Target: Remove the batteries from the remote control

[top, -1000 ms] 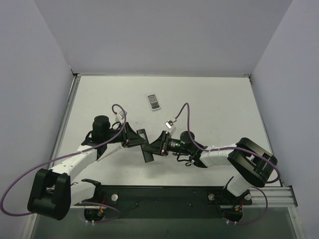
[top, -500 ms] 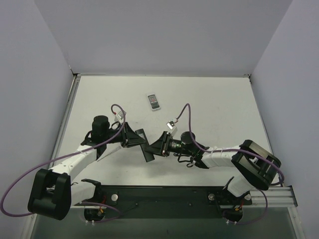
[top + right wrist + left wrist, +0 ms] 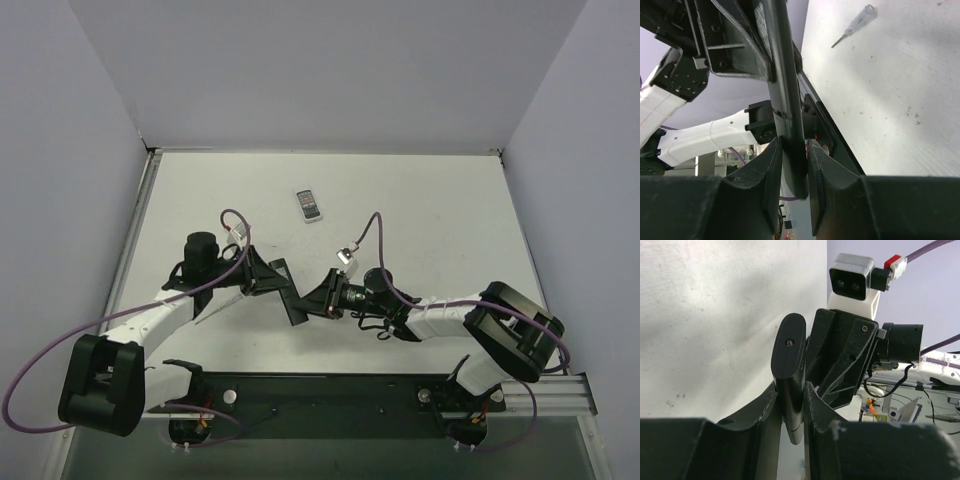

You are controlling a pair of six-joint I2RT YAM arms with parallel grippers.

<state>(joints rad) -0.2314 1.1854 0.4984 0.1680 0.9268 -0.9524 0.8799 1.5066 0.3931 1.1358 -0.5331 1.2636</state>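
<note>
The black remote control (image 3: 291,293) is held above the table between both grippers. My left gripper (image 3: 272,279) is shut on its far end, and my right gripper (image 3: 316,300) is shut on its near end. In the left wrist view the remote control (image 3: 789,352) rises from between my fingers (image 3: 763,407), with the right gripper (image 3: 842,357) just behind it. In the right wrist view my pads (image 3: 772,160) clamp the remote control (image 3: 784,95) from both sides. The batteries are hidden.
A short white remote (image 3: 309,204) with dark buttons lies at the back middle of the table. A thin clear pen-like tool (image 3: 856,24) lies on the table near the left arm. Grey walls (image 3: 60,150) close in three sides.
The right arm has drawn back a little to the right and lower, and the remote control has shifted slightly with it. Both grips hold as before.
</note>
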